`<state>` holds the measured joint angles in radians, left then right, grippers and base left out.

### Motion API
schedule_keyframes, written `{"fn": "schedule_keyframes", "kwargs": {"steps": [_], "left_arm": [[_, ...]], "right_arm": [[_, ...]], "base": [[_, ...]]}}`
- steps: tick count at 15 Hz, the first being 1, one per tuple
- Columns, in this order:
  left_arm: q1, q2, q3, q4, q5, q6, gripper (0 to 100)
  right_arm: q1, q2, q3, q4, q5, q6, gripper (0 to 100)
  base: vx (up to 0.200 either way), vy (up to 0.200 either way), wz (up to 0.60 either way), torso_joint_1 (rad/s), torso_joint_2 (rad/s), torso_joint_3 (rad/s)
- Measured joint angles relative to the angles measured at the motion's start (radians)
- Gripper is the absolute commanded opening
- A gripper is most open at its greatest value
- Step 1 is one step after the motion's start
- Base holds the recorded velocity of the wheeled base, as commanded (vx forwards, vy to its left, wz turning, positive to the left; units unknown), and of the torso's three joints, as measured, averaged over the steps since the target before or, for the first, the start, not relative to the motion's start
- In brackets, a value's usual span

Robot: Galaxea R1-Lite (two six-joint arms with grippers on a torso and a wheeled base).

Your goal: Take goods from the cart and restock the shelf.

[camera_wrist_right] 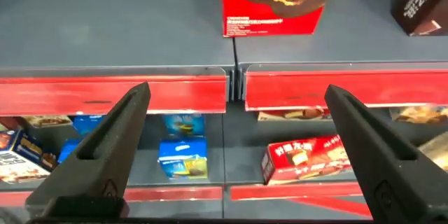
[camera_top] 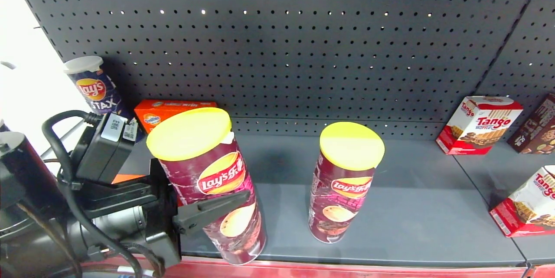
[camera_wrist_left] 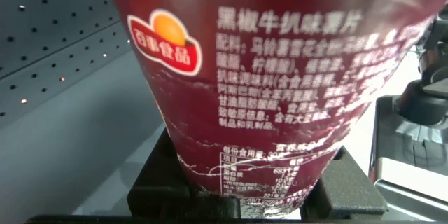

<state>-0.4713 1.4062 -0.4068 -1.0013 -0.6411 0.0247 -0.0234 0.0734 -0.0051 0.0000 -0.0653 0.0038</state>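
Observation:
My left gripper [camera_top: 223, 202] is shut on a maroon chip can [camera_top: 208, 178] with a yellow lid. The can leans slightly, and its base is at the front edge of the grey shelf [camera_top: 416, 208]. In the left wrist view the can [camera_wrist_left: 273, 91] rises between the black fingers [camera_wrist_left: 162, 185]. A second, matching can [camera_top: 342, 182] stands upright on the shelf, a short way to the right. My right gripper [camera_wrist_right: 238, 94] is open with nothing between its fingers. It faces the red price rail [camera_wrist_right: 175, 91] of the shelf.
A blue chip can [camera_top: 93, 85] and an orange box [camera_top: 173, 111] stand at the back left against the pegboard. Red-and-white wafer boxes [camera_top: 477, 124] [camera_top: 527, 204] and a brown box [camera_top: 535, 128] sit at the right. Bare shelf lies between and right of the maroon cans. The lower shelf holds packets [camera_wrist_right: 182, 157].

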Motion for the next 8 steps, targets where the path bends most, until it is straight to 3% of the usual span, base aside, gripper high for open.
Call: {"fn": "schedule_keyframes", "kwargs": {"steps": [2,5,8], "left_arm": [[0.0,0.008,-0.022,0.002,-0.002,-0.007,0],[-0.008,0.007,-0.11,0.004,-0.005,-0.113,0],[-0.003,0.01,-0.173,0.005,-0.002,-0.113,0]], "right_arm": [[0.012,-0.031,0.001,0.0,0.002,0.0,100],[0.022,-0.062,0.002,0.0,0.004,-0.001,100],[0.023,-0.07,0.003,0.0,0.004,-0.001,100]], "base": [[0.0,0.0,0.0,0.0,0.0,0.0],[0.0,0.0,0.0,0.0,0.0,0.0],[0.0,0.0,0.0,0.0,0.0,0.0]]}}
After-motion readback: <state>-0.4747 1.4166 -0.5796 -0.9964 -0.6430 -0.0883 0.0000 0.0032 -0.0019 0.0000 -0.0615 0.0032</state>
